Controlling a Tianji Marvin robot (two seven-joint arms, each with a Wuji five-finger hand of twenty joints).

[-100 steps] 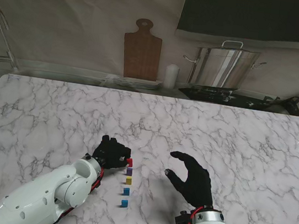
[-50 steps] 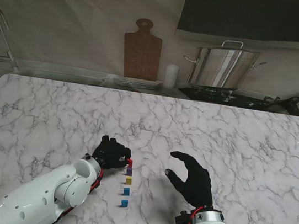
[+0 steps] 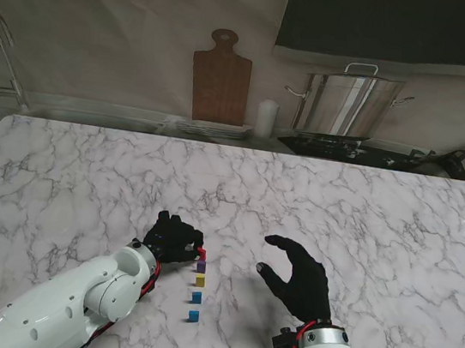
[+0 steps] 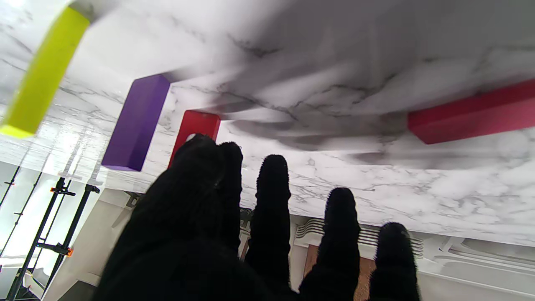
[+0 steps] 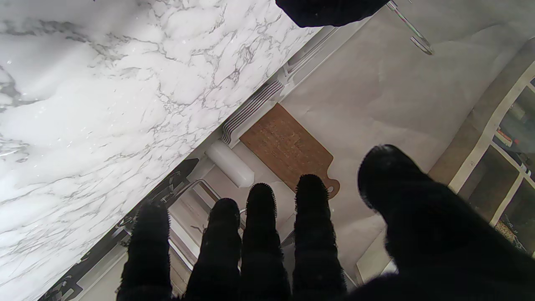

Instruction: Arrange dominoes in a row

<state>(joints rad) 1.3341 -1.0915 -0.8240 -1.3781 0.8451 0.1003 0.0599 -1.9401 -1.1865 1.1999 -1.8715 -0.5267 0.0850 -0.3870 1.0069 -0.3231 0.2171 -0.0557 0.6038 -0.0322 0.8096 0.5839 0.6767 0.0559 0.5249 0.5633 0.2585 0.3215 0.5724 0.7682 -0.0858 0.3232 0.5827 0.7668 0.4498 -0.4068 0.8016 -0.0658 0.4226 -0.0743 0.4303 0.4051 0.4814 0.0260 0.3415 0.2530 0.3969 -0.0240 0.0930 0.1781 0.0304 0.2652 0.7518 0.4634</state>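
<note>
While I watch from the stand camera, the marble table (image 3: 365, 219) fills the field, and its free surface lets the row extend away from me toward 12 o'clock. My left hand (image 3: 173, 238) lies at 9 o'clock of the row's far end, thumb and index partly open at the red domino (image 3: 201, 253); the wrist view shows the fingertips (image 4: 200, 146) meeting its upper end, so I judge this piece is being set upright in line. My right hand (image 3: 300, 279) hovers well apart at 3 o'clock, fingers spread and curved, holding nothing, probably parked so as not to jostle the row. 5 dominoes stand in a line running toward me: red, then purple domino (image 3: 200, 266), yellow domino (image 3: 199, 281), and 2 blue dominoes (image 3: 196, 297), evenly spaced, presumably so that each can tip the next. Only the left wrist view shows a second red domino (image 4: 472, 113), lying flat on the marble near the hand, presumably a spare awaiting placement.
</note>
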